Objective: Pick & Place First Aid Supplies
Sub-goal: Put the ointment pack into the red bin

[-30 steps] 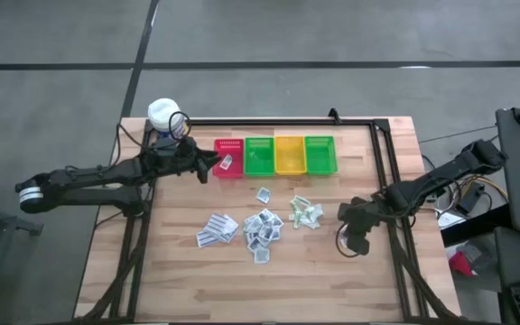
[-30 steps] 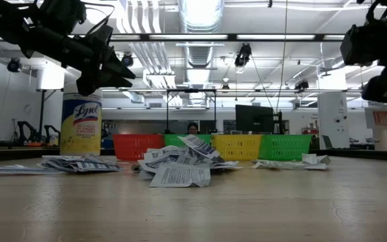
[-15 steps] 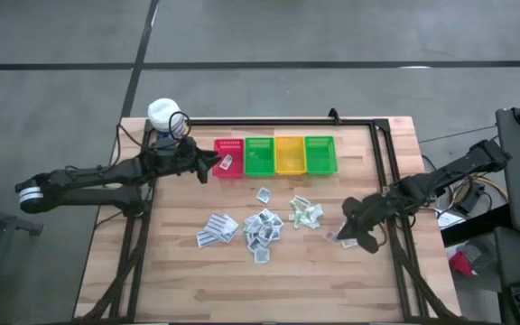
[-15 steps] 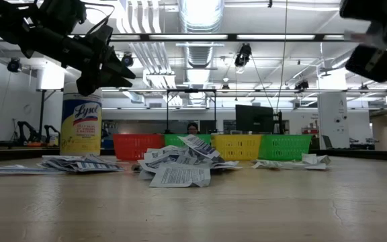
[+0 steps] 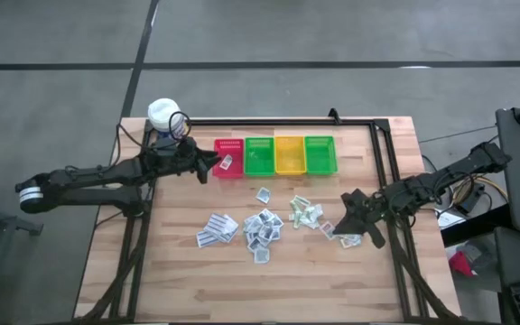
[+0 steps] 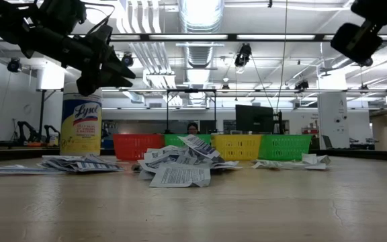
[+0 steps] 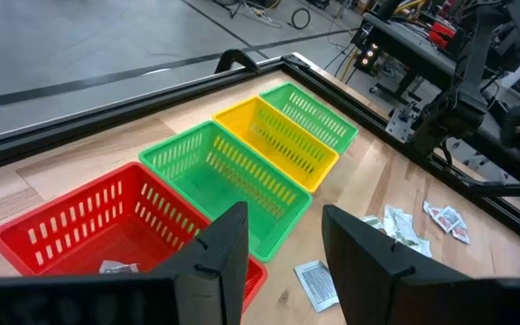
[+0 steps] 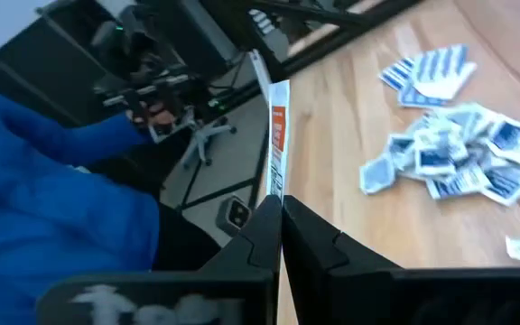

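Right end effector (image 5: 355,226) near counter's (image 5: 332,280) right edge, clenched on a thin white sachet (image 8: 275,135) held edge-up, bins (image 5: 276,155) far toward back edge; left end effector (image 5: 208,163) released above red bin (image 7: 88,226), nearer.

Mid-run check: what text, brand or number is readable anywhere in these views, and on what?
"Lysol": on the yellow cylindrical canister, low view.
Print on the small white paper sachets heaped on the wooden table: too small to read.
Red print on the white sachet pinched in the right gripper: blurred, unreadable.
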Controlling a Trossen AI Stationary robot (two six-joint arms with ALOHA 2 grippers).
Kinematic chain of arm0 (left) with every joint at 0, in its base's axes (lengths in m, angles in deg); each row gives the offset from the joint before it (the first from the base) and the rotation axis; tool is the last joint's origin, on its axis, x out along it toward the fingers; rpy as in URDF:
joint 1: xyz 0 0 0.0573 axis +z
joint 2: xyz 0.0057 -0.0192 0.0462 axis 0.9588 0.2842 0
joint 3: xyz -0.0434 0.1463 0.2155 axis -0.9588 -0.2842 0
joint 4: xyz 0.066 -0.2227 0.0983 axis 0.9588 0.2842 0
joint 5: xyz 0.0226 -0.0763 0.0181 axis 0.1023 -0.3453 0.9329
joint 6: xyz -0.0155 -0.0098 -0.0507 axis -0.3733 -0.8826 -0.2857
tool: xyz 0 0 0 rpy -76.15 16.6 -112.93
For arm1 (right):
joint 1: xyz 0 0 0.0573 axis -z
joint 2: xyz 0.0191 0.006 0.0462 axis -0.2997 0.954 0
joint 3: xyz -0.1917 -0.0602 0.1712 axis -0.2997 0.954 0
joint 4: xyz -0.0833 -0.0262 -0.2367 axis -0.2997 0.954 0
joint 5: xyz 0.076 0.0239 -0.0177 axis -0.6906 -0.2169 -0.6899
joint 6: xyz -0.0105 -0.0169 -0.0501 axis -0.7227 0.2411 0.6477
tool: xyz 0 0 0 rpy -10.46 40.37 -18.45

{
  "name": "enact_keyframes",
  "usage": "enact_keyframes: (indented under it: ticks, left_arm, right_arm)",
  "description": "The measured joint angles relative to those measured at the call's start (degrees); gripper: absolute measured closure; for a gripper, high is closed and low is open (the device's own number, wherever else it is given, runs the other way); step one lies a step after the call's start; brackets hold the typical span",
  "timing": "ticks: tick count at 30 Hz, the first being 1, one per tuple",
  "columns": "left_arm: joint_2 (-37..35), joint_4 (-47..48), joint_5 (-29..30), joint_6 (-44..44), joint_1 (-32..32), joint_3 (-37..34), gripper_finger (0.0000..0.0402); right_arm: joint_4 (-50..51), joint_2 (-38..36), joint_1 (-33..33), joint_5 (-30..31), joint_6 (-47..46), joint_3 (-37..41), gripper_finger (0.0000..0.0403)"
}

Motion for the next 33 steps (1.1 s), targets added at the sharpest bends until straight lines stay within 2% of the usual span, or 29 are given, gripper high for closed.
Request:
enact_keyframes:
  ticks: [3,7,12,20,28,33]
  left_arm:
    - [0.0,-0.05,-1.69,0.01,0.01,0.0,0.0266]
    - [0.0,-1.2,-7.09,0.16,-0.31,0.0,0.0266]
    - [0.21,-5.56,-12.35,1.29,-1.68,0.0,0.0266]
    - [3.21,-17.03,-12.91,1.85,-5.73,0.0,0.0266]
    - [7.58,-22.71,-12.76,1.41,-8.44,0.0,0.0266]
    - [9.75,-26.64,-12.55,1.31,-8.88,0.0,0.0266]
  right_arm:
    - [0.09,0.59,0.0,3.35,-1.98,1.19,0.0394]
    - [0.09,2.66,0.52,12.94,-4.26,2.14,0.0394]
    - [0.55,7.07,4.15,20.71,0.39,0.23,0.0394]
    - [0.33,18.94,14.11,21.15,16.28,-10.13,0.0394]
    - [0.3,33.5,21.77,20.64,30.91,-24.48,0.0394]
    - [0.49,42.38,24.5,14.81,34.82,-33.17,0.0394]
